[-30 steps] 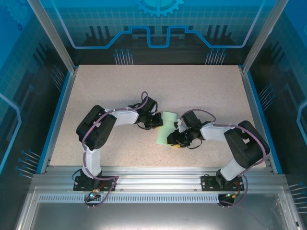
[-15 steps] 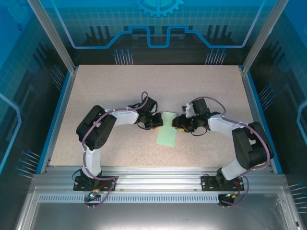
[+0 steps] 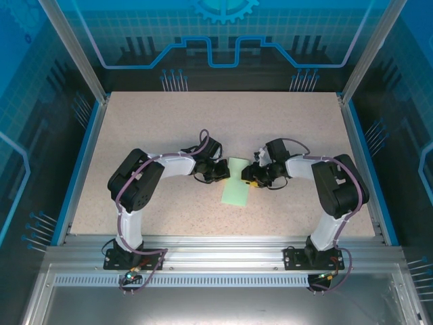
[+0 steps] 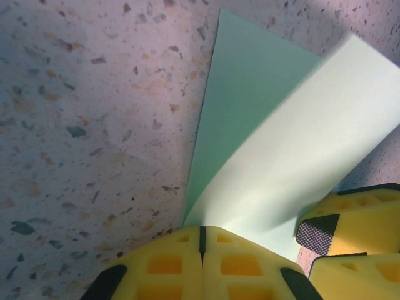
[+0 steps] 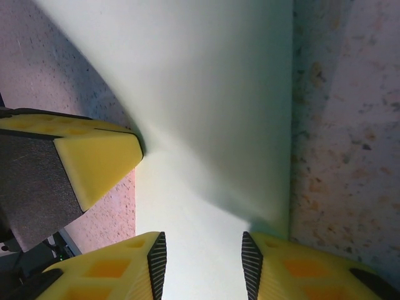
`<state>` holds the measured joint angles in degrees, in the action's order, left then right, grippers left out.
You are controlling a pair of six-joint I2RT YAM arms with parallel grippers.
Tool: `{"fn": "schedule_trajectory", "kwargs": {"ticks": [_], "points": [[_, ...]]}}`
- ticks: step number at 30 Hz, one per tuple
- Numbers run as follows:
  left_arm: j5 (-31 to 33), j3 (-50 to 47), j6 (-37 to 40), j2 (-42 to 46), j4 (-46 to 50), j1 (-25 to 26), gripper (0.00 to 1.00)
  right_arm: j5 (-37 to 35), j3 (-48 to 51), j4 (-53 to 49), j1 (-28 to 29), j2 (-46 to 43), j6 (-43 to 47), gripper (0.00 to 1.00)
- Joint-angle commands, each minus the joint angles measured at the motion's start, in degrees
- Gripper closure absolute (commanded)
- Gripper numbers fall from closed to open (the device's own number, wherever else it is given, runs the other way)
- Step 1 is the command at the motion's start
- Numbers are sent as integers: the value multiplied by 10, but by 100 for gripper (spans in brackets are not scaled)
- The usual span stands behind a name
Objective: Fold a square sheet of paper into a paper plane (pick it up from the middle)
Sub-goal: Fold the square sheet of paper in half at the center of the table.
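Speckled beige desk (image 3: 169,128) inside a blue-lit enclosure carries the pale mint-green sheet of paper (image 3: 237,184) near its middle, folded into a narrow strip between the two arms. At the sheet's left side, the left gripper (image 3: 222,170) has its yellow fingers (image 4: 169,269) pressed together with no gap, tips against the paper's edge where a lighter flap lifts off the lower layer; whether they pinch it I cannot tell. Opposite, the right gripper (image 3: 254,179) has its fingers (image 5: 275,269) parted, paper lying between them.
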<state>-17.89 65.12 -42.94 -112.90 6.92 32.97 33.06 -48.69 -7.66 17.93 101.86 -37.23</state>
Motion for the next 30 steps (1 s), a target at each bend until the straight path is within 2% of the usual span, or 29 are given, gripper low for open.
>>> {"fn": "schedule_trajectory", "kwargs": {"ticks": [1, 4, 8, 20, 30], "points": [[3, -2, 17, -22, 54, 7, 100, 2, -14, -22, -9, -5, 9, 60], [3, -1, 17, -23, 54, 7, 100, 2, -55, -37, -12, -18, 12, 59], [2, 1, 17, -23, 56, 8, 100, 5, -77, -42, -19, 7, 15, 59], [3, 0, 18, -23, 59, 7, 100, -21, -53, -28, -40, 61, 20, 60], [3, -2, 20, -24, 59, 7, 100, 8, -102, -51, -43, 29, 22, 59]]}}
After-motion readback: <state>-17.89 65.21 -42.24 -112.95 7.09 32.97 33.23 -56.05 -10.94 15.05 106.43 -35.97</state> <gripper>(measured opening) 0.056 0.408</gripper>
